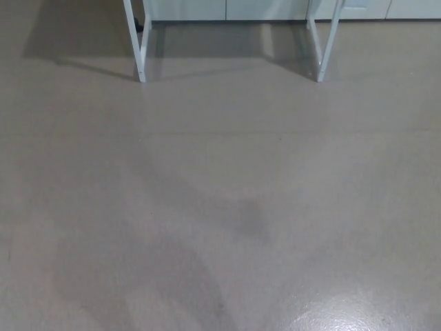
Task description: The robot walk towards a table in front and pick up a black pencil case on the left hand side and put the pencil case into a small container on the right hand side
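Only the bottom of a table shows, at the top of the head view: a white left leg frame (140, 48) and a white right leg frame (322, 48) standing on the floor. The tabletop lies above the picture's edge, so neither the black pencil case nor the small container is visible. Neither of my hands appears in the picture.
Smooth beige-grey floor (220, 207) fills nearly the whole view, with soft shadows and a glare patch at the bottom right. A pale wall or cabinet base (227, 9) runs behind the table legs.
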Tool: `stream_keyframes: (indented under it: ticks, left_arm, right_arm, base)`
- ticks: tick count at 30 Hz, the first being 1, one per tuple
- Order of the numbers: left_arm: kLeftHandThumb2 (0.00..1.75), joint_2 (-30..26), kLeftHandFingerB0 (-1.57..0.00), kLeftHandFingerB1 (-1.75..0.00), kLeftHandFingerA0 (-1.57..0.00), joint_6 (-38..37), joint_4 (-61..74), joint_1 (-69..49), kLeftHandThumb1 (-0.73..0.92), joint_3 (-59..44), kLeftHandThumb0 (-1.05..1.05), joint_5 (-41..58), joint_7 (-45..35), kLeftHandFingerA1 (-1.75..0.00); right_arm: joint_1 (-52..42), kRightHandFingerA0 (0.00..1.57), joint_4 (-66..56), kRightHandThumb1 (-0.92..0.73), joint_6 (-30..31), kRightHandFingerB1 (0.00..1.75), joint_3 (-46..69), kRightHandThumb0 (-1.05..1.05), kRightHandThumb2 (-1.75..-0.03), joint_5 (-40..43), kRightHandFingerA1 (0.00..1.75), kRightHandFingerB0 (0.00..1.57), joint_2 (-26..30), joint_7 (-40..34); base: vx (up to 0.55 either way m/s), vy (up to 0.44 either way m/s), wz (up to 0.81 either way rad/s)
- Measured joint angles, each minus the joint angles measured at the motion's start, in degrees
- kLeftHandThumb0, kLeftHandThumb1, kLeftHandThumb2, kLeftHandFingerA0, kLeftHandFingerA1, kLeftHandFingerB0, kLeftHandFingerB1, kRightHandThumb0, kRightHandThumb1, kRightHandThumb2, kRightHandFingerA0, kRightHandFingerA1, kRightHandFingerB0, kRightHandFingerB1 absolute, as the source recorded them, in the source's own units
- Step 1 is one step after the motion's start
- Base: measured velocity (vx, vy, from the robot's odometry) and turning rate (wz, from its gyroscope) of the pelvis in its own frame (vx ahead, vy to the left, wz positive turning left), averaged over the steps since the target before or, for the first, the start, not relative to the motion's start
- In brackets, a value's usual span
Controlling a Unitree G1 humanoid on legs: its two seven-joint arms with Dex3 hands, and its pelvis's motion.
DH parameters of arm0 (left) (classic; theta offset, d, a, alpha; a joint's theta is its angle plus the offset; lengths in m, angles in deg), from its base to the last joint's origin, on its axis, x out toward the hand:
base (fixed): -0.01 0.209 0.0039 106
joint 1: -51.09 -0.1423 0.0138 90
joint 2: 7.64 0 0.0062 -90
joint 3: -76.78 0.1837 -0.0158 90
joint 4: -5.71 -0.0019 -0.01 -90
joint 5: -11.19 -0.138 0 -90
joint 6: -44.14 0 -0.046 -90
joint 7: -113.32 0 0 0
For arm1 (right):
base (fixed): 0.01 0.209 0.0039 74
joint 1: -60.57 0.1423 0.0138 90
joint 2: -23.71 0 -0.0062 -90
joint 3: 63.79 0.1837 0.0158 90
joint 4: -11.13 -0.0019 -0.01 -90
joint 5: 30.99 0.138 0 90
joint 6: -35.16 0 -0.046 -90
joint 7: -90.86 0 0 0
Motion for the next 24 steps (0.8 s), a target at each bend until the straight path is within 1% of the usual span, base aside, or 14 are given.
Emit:
stream_keyframes:
  ticks: [3, 6, 7, 9, 11, 12, 15, 16, 18, 21, 22, 23, 24]
  left_arm:
    - [0.58, -0.04, -0.19, -0.33, -0.26, -0.48, -0.27, -0.13, 0.57, 0.06, -0.15, 0.28, -0.36, -0.42]
    - [0.6, -0.27, -0.19, -0.34, -0.28, -1.0, -0.23, -0.58, 0.57, 0.57, -0.15, 0.45, -0.74, -0.44]
    - [0.59, -0.32, -0.2, -0.34, -0.27, -1.18, -0.15, -0.8, 0.58, 0.73, -0.14, 0.49, -0.79, -0.43]
    - [0.59, -0.36, -0.17, -0.33, -0.24, -1.4, -0.11, -1.04, 0.59, 0.96, -0.09, 0.53, -0.83, -0.43]
    - [0.58, -0.36, -0.19, -0.33, -0.27, -1.65, -0.05, -1.38, 0.59, 1.04, -0.1, 0.75, -1.15, -0.42]
    - [0.58, -0.37, -0.19, -0.33, -0.27, -1.65, -0.04, -1.41, 0.6, 1.01, -0.1, 0.8, -1.21, -0.42]
    - [0.58, -0.49, -0.2, -0.34, -0.29, -1.72, -0.09, -2.07, 0.57, 1.11, -0.13, 0.89, -1.38, -0.43]
    - [0.59, -0.6, -0.17, -0.33, -0.28, -1.87, -0.03, -2.2, 0.6, 1.16, -0.13, 0.87, -1.35, -0.43]
    - [0.58, -0.89, -0.18, -0.33, -0.27, -2.58, -0.13, -2.07, 0.59, 1.47, -0.16, 0.83, -1.4, -0.43]
    - [0.59, -0.9, -0.18, -0.33, -0.25, -3.57, -2.53, -2.35, 0.59, 2.19, -0.18, 0.69, -1.85, -0.42]
    - [0.59, -0.96, -0.17, -0.33, -0.24, -3.94, -3.12, -2.38, 0.59, 2.46, -0.19, 0.64, -1.86, -0.41]
    - [0.59, -1.02, -0.17, -0.33, -0.24, -4.13, -3.41, -2.38, 0.59, 2.64, -0.19, 0.61, -1.88, -0.41]
    - [0.6, -1.17, -0.17, -0.34, -0.24, -4.7, -3.99, -2.41, 0.59, 3.07, -0.22, 0.51, -1.9, -0.41]
  right_arm:
    - [-0.23, 0.45, 0.06, -0.52, -0.6, 0.35, -0.02, -0.36, -0.56, 0.09, 0.4, 0.38, 0.0, 0.0]
    - [-0.29, 0.45, 0.96, -0.52, -1.3, 0.36, -0.04, -0.34, -0.56, 0.13, 0.41, 0.38, 0.0, 0.0]
    - [-0.23, 0.38, 1.47, -0.44, -1.57, 0.44, -0.07, -0.41, -0.69, 0.13, 0.48, 0.33, 0.0, 0.0]
    - [-0.23, 0.37, 1.85, -0.44, -1.83, 0.43, -0.09, -0.41, -0.68, 0.16, 0.47, 0.34, 0.0, 0.0]
    - [-0.26, 0.37, 2.4, -0.45, -2.27, 0.43, -0.09, -0.4, -0.68, 0.24, 0.47, 0.34, 0.0, 0.05]
    - [-0.31, 0.42, 2.41, -0.54, -2.31, 0.35, -0.09, -0.34, -0.56, 0.24, 0.4, 0.36, 0.0, 0.06]
    - [-0.9, 0.42, 2.41, -0.54, -2.72, 0.34, -0.16, -0.32, -0.56, 0.25, 0.39, 0.36, -0.03, 0.11]
    - [-1.04, 0.44, 2.46, -0.54, -2.75, 0.35, -0.2, -0.31, -0.55, 0.25, 0.4, 0.37, -0.03, 0.11]
    - [-1.76, 0.44, 2.66, -0.54, -2.85, 0.34, -0.26, -0.32, -0.56, 0.23, 0.4, 0.37, 0.0, 0.08]
    - [-2.4, 0.4, 2.48, -0.54, -3.24, 0.35, -0.25, -0.32, -0.57, 0.26, 0.39, 0.37, 0.21, -0.01]
    - [-2.54, 0.35, 2.48, -0.47, -3.32, 0.43, -0.26, -0.39, -0.67, 0.25, 0.45, 0.35, 0.21, -0.01]
    - [-2.61, 0.35, 2.49, -0.47, -3.35, 0.43, -0.3, -0.39, -0.67, 0.25, 0.45, 0.35, 0.2, 0.0]
    - [-2.72, 0.4, 2.52, -0.54, -3.4, 0.35, -0.34, -0.32, -0.56, 0.27, 0.39, 0.36, 0.21, 0.0]
  base:
    - [0.0, 0.0, 0.0]
    - [0.0, 0.0, 0.0]
    - [0.0, 0.0, 0.0]
    - [0.0, 0.0, 0.0]
    - [0.0, 0.0, 0.0]
    - [0.0, 0.0, 0.0]
    - [-0.02, -0.045, -0.04]
    - [-0.05, -0.028, 0.06]
    - [-0.07, -0.039, 0.38]
    - [0.01, 0.055, -0.07]
    - [0.04, 0.122, -0.03]
    - [0.01, 0.181, -0.03]
    - [0.1, 0.243, -0.17]
